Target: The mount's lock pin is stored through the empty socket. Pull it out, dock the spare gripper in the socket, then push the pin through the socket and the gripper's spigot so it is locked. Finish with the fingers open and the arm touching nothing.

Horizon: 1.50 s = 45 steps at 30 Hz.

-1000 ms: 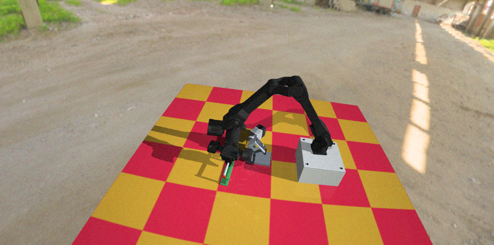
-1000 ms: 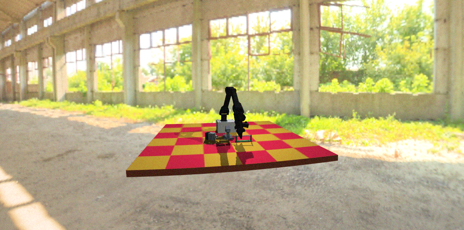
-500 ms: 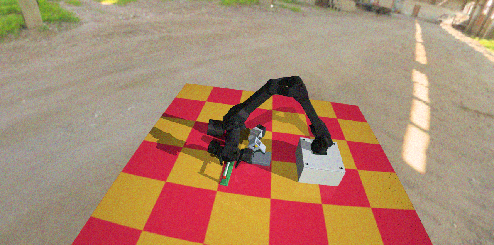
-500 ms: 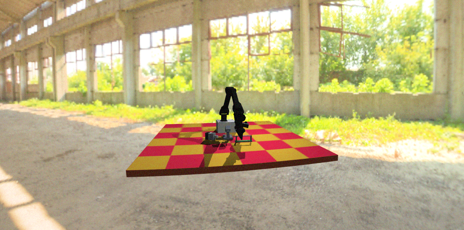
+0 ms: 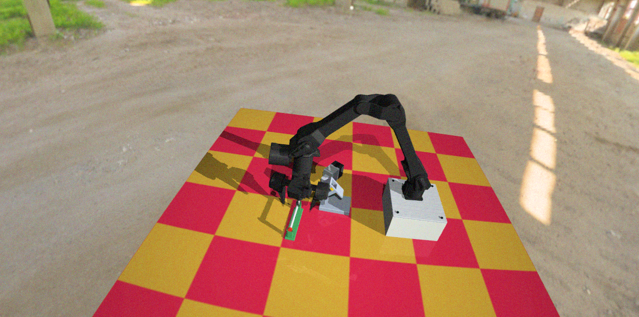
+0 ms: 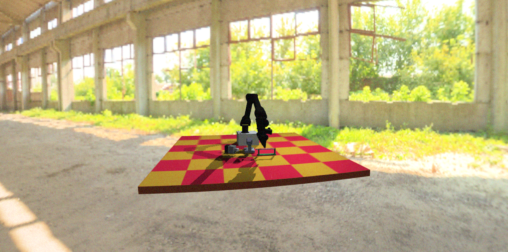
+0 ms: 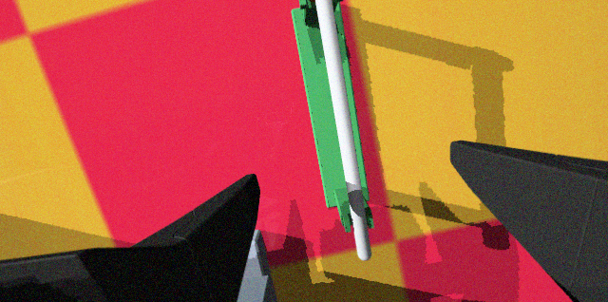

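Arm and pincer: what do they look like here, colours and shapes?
The arm is matt black throughout, with chunky rounded joints, rising from a pale grey box base. The pincer has two black wedge-shaped fingers. No cables or markings show.

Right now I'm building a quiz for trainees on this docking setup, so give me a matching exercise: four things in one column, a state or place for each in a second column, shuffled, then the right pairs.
Things:
1. lock pin
2. pincer
3. green cradle
4. grey mount

States or places:
A. open, holding nothing
B. flat on the checkered board, under the pin
C. lying lengthwise in the cradle, red cap at one end
D. standing between the cradle and the arm's base block

Pairs: 1-C, 2-A, 3-B, 4-D
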Available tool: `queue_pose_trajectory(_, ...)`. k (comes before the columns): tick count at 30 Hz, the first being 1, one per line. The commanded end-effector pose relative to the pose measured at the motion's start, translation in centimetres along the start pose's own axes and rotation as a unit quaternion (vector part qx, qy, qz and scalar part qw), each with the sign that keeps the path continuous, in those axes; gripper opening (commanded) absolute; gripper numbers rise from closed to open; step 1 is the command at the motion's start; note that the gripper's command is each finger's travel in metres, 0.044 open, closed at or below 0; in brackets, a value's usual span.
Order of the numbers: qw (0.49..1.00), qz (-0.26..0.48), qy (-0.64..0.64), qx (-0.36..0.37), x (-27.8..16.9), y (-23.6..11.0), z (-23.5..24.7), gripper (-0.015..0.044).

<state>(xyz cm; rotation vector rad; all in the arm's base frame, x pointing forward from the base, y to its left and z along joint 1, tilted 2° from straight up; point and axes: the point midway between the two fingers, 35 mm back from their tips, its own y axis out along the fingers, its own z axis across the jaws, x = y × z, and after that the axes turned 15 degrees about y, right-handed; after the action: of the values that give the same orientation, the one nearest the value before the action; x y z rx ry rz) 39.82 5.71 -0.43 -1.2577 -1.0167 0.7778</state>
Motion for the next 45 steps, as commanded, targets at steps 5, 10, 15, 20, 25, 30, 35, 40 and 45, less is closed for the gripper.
queue_pose_trajectory(5,1.000,0.000,0.000,0.000,0.3,-2.2,0.0,0.0440)
queue_pose_trajectory(10,1.000,0.000,0.001,0.000,0.5,-3.6,0.1,0.0440)
queue_pose_trajectory(15,1.000,0.000,0.001,0.000,0.7,-5.0,0.1,0.0440)
queue_pose_trajectory(20,1.000,0.000,0.001,0.000,0.8,-5.3,0.1,0.0440)
queue_pose_trajectory(25,1.000,0.000,0.001,-0.001,1.4,-8.6,0.0,0.0440)
queue_pose_trajectory(30,1.000,0.000,0.001,-0.001,1.7,-10.7,0.1,0.0440)
queue_pose_trajectory(35,0.998,-0.027,0.049,0.008,-4.2,-10.4,-1.2,0.0440)
queue_pose_trajectory(40,0.990,-0.071,0.117,0.015,-12.3,-10.9,-1.3,0.0440)
queue_pose_trajectory(45,0.975,-0.123,0.184,0.005,-19.6,-11.5,0.2,0.0440)
